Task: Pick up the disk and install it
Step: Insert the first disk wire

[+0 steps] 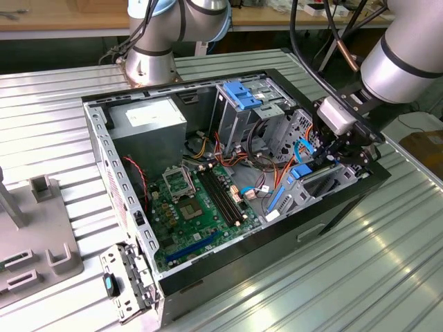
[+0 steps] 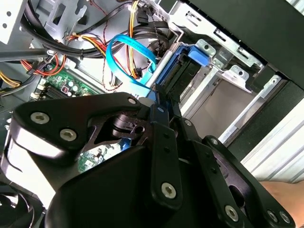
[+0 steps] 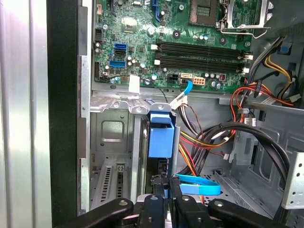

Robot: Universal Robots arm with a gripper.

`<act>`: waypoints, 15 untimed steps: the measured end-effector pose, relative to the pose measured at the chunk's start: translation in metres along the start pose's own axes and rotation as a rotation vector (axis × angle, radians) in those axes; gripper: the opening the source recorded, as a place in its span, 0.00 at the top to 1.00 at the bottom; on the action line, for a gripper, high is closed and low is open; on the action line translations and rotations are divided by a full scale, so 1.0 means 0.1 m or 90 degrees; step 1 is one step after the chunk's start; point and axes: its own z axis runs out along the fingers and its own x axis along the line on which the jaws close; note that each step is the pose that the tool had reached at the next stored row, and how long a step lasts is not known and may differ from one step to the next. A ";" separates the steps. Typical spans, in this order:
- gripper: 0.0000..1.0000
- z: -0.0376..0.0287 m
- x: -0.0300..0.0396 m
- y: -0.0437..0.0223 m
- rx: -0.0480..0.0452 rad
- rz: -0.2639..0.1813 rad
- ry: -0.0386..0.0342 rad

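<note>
The disk (image 3: 160, 135) is seen edge-on, set upright in the metal drive cage (image 3: 110, 135) at one corner of the open computer case (image 1: 242, 266), just beside the motherboard (image 1: 201, 207). Its near end is pinched by the claw (image 3: 165, 182), drawn narrow around it. The case is laid on the ribbed surface (image 1: 360, 277).

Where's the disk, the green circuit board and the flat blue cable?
Dark grey disk with blue rails (image 3: 160, 137): first wrist view, its blue end.
Green circuit board (image 3: 142, 35): first wrist view, its surface.
Flat light-blue cable (image 3: 197, 186): first wrist view, its middle.
</note>
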 end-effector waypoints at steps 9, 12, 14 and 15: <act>0.84 0.025 0.002 -0.011 -0.0002 0.000 0.0002; 0.84 0.042 0.004 -0.008 -0.0001 0.000 -0.0002; 0.84 0.061 0.006 -0.005 -0.0002 0.000 0.0001; 0.84 0.075 0.008 -0.003 -0.0002 0.000 0.0004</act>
